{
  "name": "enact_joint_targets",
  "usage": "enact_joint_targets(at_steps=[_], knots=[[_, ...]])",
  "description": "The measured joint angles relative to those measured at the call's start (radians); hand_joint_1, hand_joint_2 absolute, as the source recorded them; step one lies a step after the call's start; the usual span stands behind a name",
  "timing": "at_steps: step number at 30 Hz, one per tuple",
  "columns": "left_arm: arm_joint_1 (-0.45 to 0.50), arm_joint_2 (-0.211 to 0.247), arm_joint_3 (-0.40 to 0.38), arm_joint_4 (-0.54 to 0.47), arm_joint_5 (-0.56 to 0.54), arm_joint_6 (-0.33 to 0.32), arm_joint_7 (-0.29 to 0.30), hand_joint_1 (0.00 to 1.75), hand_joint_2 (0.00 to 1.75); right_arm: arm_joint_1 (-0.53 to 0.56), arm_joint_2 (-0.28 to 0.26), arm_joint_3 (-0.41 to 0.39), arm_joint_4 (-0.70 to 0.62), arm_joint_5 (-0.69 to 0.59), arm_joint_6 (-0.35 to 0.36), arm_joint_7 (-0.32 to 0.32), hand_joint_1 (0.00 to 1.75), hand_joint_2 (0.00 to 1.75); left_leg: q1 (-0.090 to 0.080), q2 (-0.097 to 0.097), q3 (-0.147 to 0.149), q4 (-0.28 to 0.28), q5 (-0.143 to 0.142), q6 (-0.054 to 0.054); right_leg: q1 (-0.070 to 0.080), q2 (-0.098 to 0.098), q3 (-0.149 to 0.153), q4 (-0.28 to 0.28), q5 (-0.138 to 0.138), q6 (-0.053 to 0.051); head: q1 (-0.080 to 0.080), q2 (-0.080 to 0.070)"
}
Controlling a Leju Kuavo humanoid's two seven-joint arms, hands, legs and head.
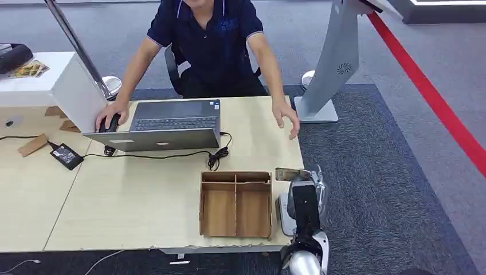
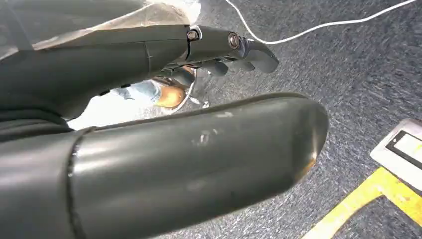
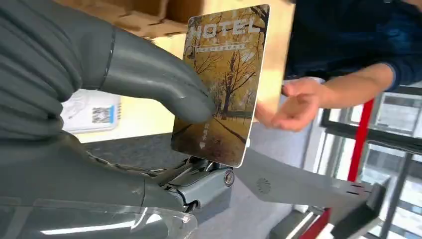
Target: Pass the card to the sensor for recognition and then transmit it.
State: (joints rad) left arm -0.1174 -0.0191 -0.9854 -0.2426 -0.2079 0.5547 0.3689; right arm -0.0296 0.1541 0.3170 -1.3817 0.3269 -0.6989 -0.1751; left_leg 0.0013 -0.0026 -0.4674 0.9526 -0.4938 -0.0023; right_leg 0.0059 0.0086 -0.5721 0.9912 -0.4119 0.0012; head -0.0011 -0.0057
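Right wrist view: right hand (image 3: 99,99) pinches card (image 3: 221,84), thumb on its face.
Card: upright, beside table (image 1: 143,195) edge, near person's open hand (image 3: 293,104).
Left hand (image 2: 149,149): hanging over carpet, nothing held; fingers' spread cannot be told.

The right hand (image 3: 99,99) has a matte grey ribbed cover and a thick, smooth grey thumb, with a lighter grey metal linkage below it joined by a round silver screw, and a clear plastic shield along the wrist. The left hand (image 2: 164,124) has a glossy dark grey thumb, scuffed on its surface and rounded at the tip, beside darker jointed fingers (image 2: 239,47) fastened with two small silver screws. In the head view the right arm (image 1: 305,258) is silver at the forearm, rising to a black block at the wrist.
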Motion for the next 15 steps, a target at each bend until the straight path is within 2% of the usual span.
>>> enact_joint_targets(at_steps=[15], knots=[[-0.002,0.0,-0.011,0.0,-0.022,-0.011,-0.003,0.0,0.0,-0.042,0.04,0.035,-0.042,0.01,0.0,-0.006,1.75,1.75,0.0,0.0,0.0,0.0,0.0,0.0,0.0,0.0,0.0,0.0,0.0,0.0,0.0,0.0]])
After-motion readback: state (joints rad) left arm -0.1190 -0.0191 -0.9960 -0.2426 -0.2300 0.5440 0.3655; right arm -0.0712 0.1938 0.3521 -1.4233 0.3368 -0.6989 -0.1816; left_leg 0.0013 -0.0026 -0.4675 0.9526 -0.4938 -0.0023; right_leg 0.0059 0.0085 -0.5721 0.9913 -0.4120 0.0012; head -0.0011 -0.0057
